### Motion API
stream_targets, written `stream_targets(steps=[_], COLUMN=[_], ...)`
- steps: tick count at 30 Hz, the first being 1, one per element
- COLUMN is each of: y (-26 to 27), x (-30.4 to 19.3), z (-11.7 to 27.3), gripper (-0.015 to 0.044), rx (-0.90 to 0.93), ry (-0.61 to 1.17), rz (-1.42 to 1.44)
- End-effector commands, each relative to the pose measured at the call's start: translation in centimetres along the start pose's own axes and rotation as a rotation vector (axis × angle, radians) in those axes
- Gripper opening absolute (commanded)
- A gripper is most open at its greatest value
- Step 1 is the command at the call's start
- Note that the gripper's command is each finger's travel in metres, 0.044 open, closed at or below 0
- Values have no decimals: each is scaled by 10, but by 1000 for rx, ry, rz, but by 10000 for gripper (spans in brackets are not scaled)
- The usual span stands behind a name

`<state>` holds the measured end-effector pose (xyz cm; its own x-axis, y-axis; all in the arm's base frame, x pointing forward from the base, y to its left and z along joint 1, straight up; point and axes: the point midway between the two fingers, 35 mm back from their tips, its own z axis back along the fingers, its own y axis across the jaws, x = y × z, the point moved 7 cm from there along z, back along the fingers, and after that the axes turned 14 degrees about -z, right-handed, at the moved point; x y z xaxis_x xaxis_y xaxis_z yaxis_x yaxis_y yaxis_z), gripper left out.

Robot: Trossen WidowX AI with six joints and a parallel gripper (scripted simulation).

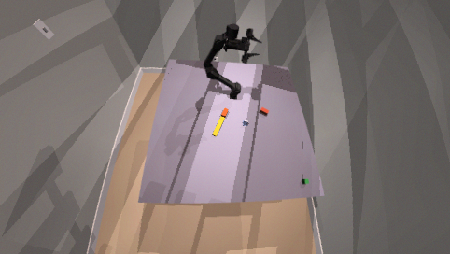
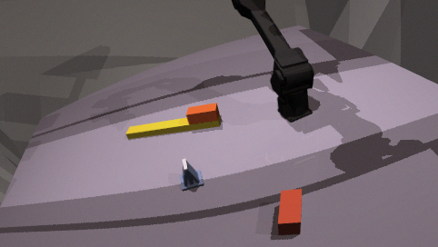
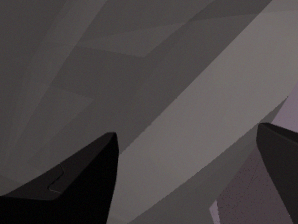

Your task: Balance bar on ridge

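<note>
A yellow bar (image 2: 159, 127) with an orange block on one end (image 2: 203, 113) lies flat on the purple table top; it also shows in the top view (image 1: 219, 124). The ridge, a small blue-grey wedge (image 2: 191, 175), stands apart from it, nearer the camera; it also shows in the top view (image 1: 245, 123). My gripper (image 1: 250, 45) is raised high above the table's far edge, well away from the bar. Its fingers are open with nothing between them, and the wrist view (image 3: 189, 183) shows only background and a table corner between them.
A loose orange block (image 2: 290, 211) lies on the table near the front right; it also shows in the top view (image 1: 264, 111). A small green cube (image 1: 304, 181) sits near the table's corner. The arm's base (image 2: 293, 88) stands behind the bar.
</note>
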<state>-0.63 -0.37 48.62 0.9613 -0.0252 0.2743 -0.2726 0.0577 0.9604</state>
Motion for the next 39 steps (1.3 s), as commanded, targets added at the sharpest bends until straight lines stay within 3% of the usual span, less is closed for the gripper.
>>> stream_targets(steps=[1, 21, 39], y=[-2, -26, -68], x=[2, 32, 80], z=[-17, -84, -119], gripper=[315, 315, 315], rx=[-65, -392, -697], ry=[-54, -243, -359], rz=[30, 124, 131])
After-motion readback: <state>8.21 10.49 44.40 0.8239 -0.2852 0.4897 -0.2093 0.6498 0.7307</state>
